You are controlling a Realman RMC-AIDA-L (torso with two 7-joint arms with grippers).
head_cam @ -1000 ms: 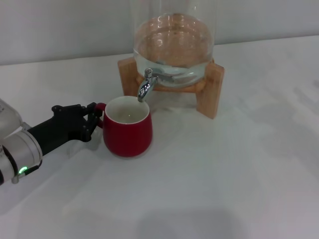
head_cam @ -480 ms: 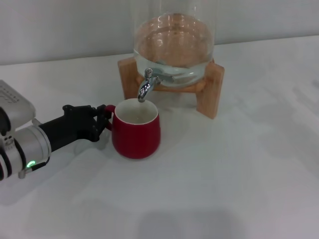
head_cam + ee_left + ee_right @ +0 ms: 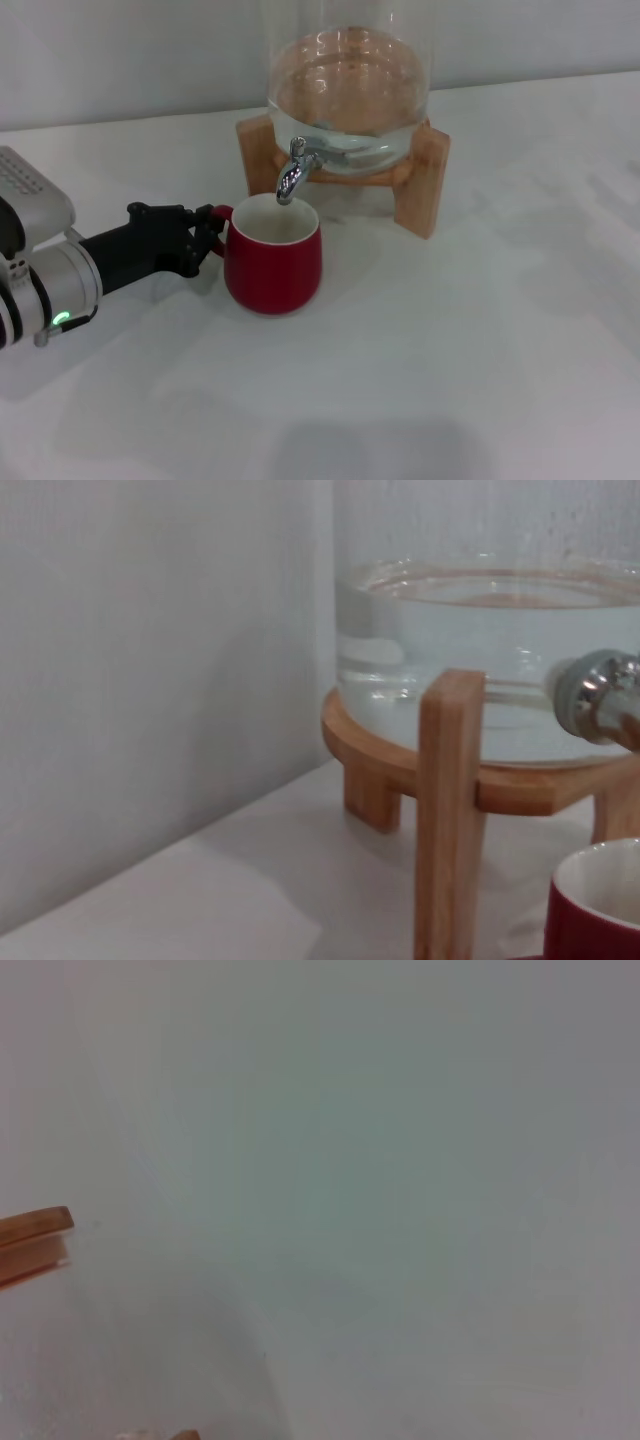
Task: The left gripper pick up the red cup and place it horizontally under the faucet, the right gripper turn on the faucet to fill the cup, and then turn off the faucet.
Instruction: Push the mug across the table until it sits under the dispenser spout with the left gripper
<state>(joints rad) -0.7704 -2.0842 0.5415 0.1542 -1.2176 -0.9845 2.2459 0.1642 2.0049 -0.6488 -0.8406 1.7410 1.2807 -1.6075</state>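
White tabletop (image 3: pixel 480 380) fills the lower frame, bare and matte. At left centre the left gripper (image 3: pixel 207 240) is clamped on the handle of the red cup (image 3: pixel 272 256), which stands upright at centre. Just above its rim hangs the faucet (image 3: pixel 291 175), on a water-filled glass jar (image 3: pixel 350 80) in a wooden stand (image 3: pixel 420 180). Behind runs a pale wall (image 3: pixel 120 50).

Glass jar (image 3: pixel 349 85) on wooden stand (image 3: pixel 420 180) at the back of the surface (image 3: pixel 480 340), faucet (image 3: pixel 292 172) at its front, red cup (image 3: pixel 272 254) upright directly beneath the spout, left gripper (image 3: pixel 203 238) at the cup's left, on its handle.
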